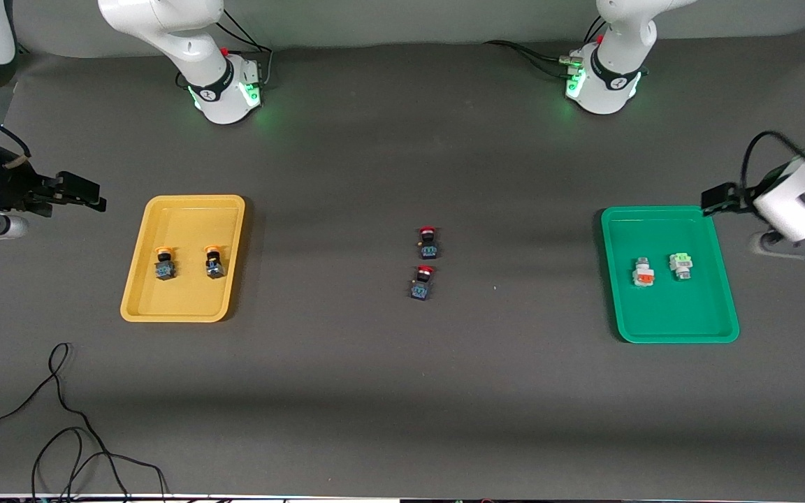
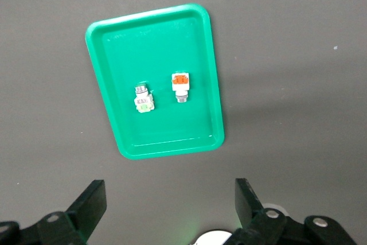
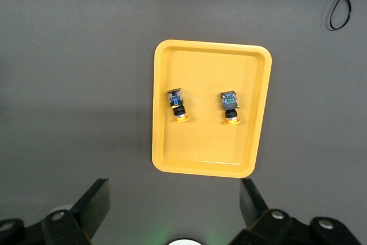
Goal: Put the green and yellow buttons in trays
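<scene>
The yellow tray [image 1: 186,300] [image 3: 209,147] lies toward the right arm's end of the table. Two dark-bodied buttons with yellow-orange caps [image 1: 164,264] [image 1: 214,262] [image 3: 177,105] [image 3: 230,106] lie in it. The green tray [image 1: 675,314] [image 2: 172,44] lies toward the left arm's end. It holds a white orange-faced block [image 1: 643,274] [image 2: 180,84] and a white green-faced block [image 1: 682,264] [image 2: 144,100]. My left gripper [image 1: 717,199] [image 2: 170,205] hangs open and empty over the table beside the green tray. My right gripper [image 1: 77,192] [image 3: 175,205] hangs open and empty over the table beside the yellow tray.
Two dark-bodied buttons with red caps [image 1: 428,242] [image 1: 422,282] lie on the dark mat midway between the trays. A loose black cable [image 1: 60,419] [image 3: 344,1] curls on the mat near the front camera, at the right arm's end.
</scene>
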